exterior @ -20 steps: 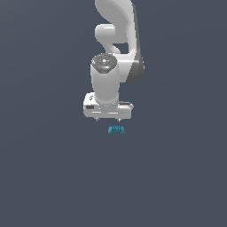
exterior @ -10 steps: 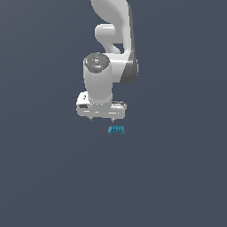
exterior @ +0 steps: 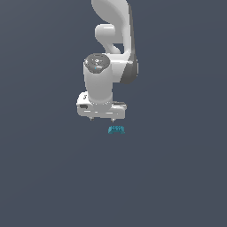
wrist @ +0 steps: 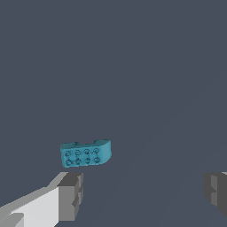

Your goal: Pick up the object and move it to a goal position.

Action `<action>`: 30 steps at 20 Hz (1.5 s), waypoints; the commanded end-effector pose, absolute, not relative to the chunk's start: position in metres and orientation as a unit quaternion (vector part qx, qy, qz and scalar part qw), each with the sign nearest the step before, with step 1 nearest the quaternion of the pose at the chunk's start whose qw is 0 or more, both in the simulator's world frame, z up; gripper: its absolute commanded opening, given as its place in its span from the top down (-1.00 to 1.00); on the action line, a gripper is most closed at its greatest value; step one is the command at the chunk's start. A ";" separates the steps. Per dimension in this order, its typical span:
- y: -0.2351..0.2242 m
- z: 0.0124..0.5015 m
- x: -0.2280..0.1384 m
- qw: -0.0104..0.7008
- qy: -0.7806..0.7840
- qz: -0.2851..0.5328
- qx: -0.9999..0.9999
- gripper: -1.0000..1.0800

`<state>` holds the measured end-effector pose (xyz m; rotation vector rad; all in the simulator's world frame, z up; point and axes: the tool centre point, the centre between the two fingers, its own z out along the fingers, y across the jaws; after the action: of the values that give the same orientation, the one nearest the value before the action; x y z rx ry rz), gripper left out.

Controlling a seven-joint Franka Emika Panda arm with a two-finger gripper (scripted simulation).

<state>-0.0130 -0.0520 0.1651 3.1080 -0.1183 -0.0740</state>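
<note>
The object (exterior: 116,129), a small teal-cyan brick with rows of studs on top (wrist: 85,153), lies flat and alone on the dark grey surface (exterior: 48,177), its long side running across the exterior view. It is untouched: nothing grips it and it rests free. Just above it, and set a little toward the exterior view's left, hangs the white gripper (exterior: 101,119), pointing straight down, with the arm (exterior: 113,40) rising behind it. The fingers (wrist: 71,195) are spread wide and hold nothing; in the wrist view one grey pad sits close beside the brick and the other is well apart, so the brick is off the midline between them. That offset suggests the approach is unfinished: the gripper likely needs to centre over the brick before lowering to close. No goal marker shows in either view.
</note>
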 end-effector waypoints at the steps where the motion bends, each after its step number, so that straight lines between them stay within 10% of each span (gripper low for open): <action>1: -0.051 0.164 -0.013 0.015 -0.047 -0.024 0.999 -0.92; 30: -0.014 0.120 -0.022 0.005 -0.358 -0.014 0.934 -0.92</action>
<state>-0.0215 -0.0164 0.1230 2.9451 -1.0597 -0.0467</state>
